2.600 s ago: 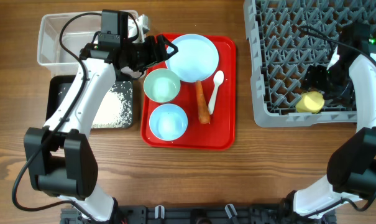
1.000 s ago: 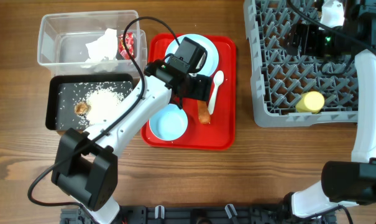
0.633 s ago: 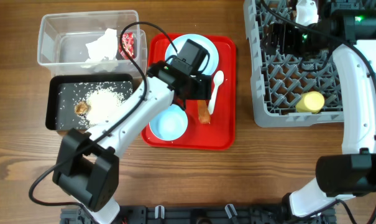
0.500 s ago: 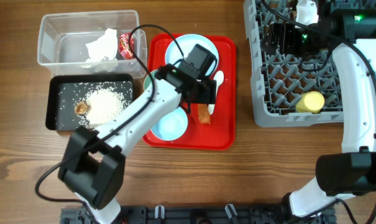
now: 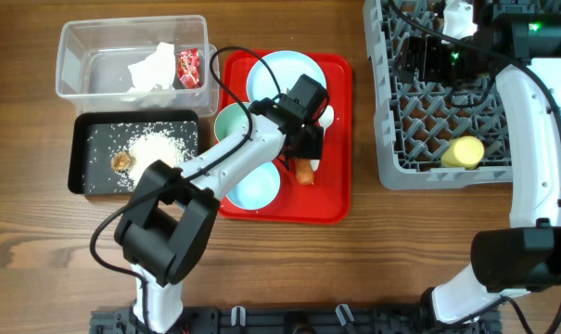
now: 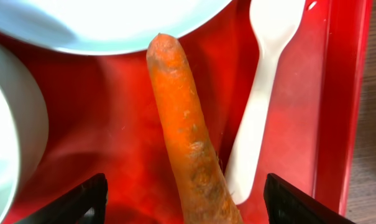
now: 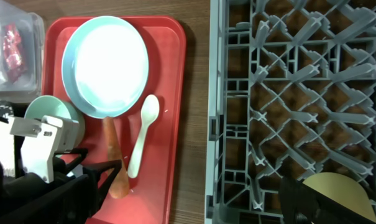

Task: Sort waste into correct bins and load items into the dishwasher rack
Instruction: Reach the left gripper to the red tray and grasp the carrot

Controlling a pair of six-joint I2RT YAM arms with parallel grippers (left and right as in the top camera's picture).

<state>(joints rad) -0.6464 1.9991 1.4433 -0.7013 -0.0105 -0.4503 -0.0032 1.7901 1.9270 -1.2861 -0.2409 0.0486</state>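
My left gripper [image 5: 307,147] is open and low over the red tray, one finger on each side of the orange carrot [image 5: 304,172]. In the left wrist view the carrot [image 6: 183,124] lies between the open fingers [image 6: 184,183], with the white spoon [image 6: 262,93] to its right. The pale blue plate [image 5: 282,79], mint bowl [image 5: 230,125], pale blue bowl [image 5: 252,186] and spoon [image 5: 325,117] are on the tray. My right gripper [image 5: 419,56] is open and empty, high over the grey dishwasher rack [image 5: 428,111]. The yellow cup [image 5: 465,151] lies in the rack.
The clear tub [image 5: 95,70] holds the white tissue [image 5: 153,67] and red wrapper [image 5: 187,68]. The black tub [image 5: 90,139] holds rice [image 5: 157,148] and a brown scrap [image 5: 122,160]. The red tray [image 5: 336,199] lies between the tubs and the rack.
My left gripper has come down lower over the tray and settled over the carrot. My right gripper left the yellow cup in the rack and rose to the rack's far side.
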